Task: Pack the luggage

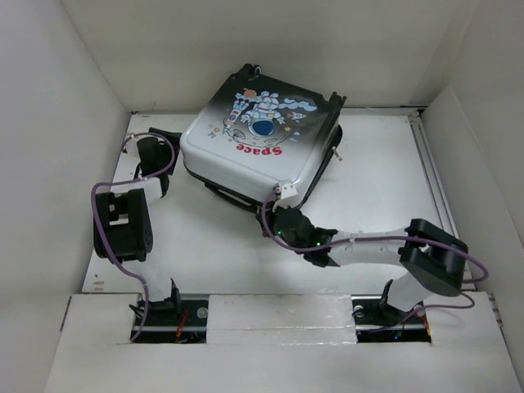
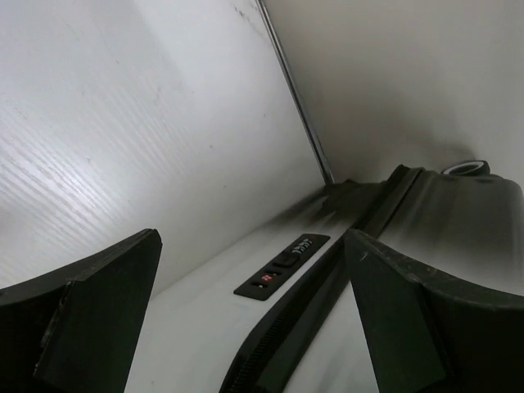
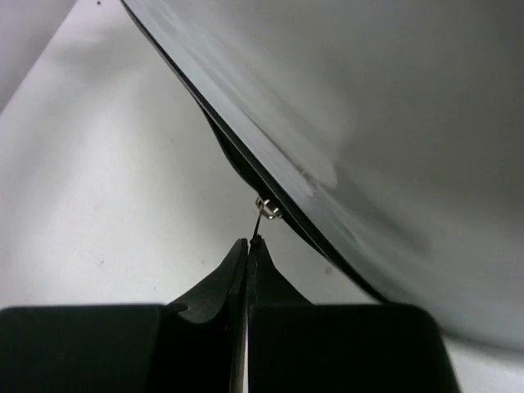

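Note:
The luggage (image 1: 254, 135) lies flat at the back middle of the table, astronaut and red "Space" print facing up. Its lid is down over the pale lower half. My right gripper (image 1: 284, 211) is at the case's near corner, shut on the thin zipper pull (image 3: 258, 228) that hangs from the silver slider (image 3: 268, 209); the fingertips (image 3: 239, 255) are pressed together. My left gripper (image 1: 164, 168) is open and empty beside the case's left side. In the left wrist view its gripper (image 2: 254, 327) faces the shell, with the combination lock (image 2: 282, 266) and the zipper seam (image 2: 327, 282) between the fingers.
White walls enclose the table on the left, back and right. A metal rail (image 1: 430, 164) runs along the right side. A raised white ledge (image 1: 278, 315) spans the near edge between the arm bases. The case's wheels (image 1: 250, 72) point to the back wall.

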Available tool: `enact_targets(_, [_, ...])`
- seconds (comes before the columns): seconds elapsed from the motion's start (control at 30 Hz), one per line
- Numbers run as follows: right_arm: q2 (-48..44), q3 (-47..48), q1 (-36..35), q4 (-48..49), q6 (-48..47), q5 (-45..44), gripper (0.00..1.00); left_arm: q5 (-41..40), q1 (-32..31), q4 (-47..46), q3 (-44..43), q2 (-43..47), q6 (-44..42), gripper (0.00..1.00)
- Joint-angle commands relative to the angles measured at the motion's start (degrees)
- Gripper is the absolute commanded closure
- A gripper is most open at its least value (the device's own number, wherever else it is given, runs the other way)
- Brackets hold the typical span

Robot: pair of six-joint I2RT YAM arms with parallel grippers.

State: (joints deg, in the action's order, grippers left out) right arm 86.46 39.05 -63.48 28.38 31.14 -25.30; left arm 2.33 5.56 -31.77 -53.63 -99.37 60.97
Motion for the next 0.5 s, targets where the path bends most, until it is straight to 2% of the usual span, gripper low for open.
enact_targets(0.0, [6.4,10.5,-2.5,-0.1,-4.9,18.5,1.00,12.5,-9.2,-1.9,0.5,2.1,-6.0,0.09])
enact_targets(0.13, [10.0,17.4,-3.1,-3.8,-6.6,19.1,1.00,15.9,-11.4,-2.5,3.1,3.9,-6.6,0.09])
enact_targets(0.33, [6.5,12.5,-3.1,-4.5,-7.2,13.2,1.00,16.6,-18.0,-3.2,8.2,7.1,-7.8,0.09])
enact_targets(0.43, [6.5,14.2,-3.1,-5.1,-9.9,15.9,1.00,18.2,-20.8,-5.2,11.6,9.3,-6.4,0.09])
enact_targets(0.47, [6.5,14.7,-3.1,-5.7,-11.3,19.5,1.00,19.9,-20.9,-6.1,12.7,10.1,-6.4,0.11])
